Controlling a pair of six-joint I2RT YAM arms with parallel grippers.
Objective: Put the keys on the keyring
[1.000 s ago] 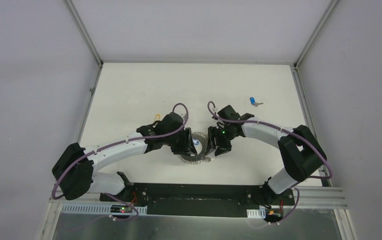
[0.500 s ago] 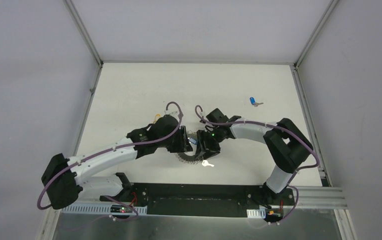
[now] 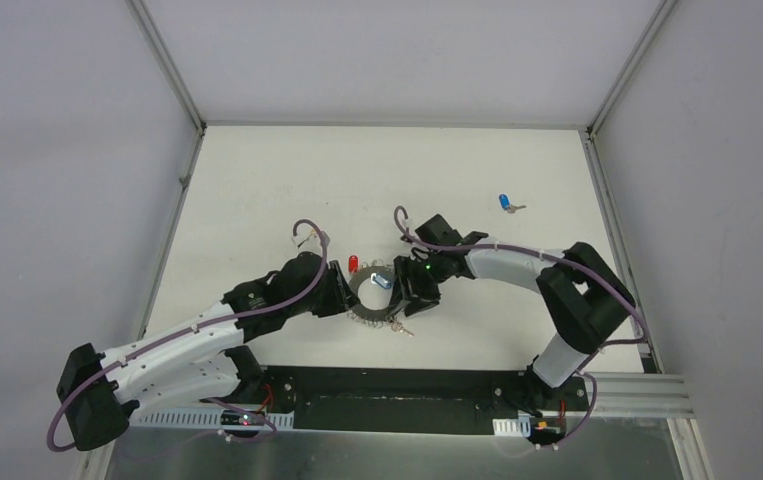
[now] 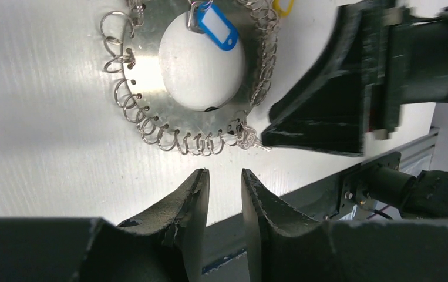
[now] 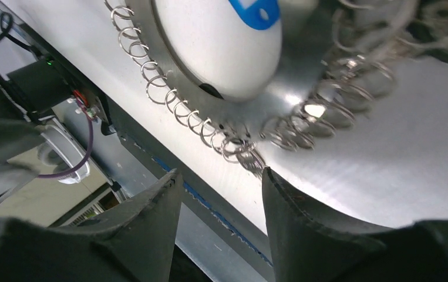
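The keyring point(image 3: 368, 312) is a flat grey ring edged with wire coils and lies on the white table between my two grippers. A blue tag point(image 4: 217, 26) rests across its hollow centre. A small silver key point(image 4: 251, 140) sticks out from the coils at the ring's near edge. Just beyond the ring lies a red-headed key point(image 3: 353, 264), and a blue-headed key point(image 3: 504, 202) lies far off to the right. My left gripper point(image 4: 224, 176) sits short of the ring, with a narrow gap between the jaws and nothing in it. My right gripper point(image 5: 218, 176) hovers open over the ring's near coils point(image 5: 239, 147).
A yellow piece point(image 4: 282, 6) shows at the ring's far side, partly cut off by the picture's edge. The black base rail point(image 3: 407, 385) runs along the table's near edge. Grey walls enclose the table on three sides.
My left arm has drawn back to the left and towards the base, uncovering the red key, and its jaws have narrowed. The right gripper moved left over the ring.
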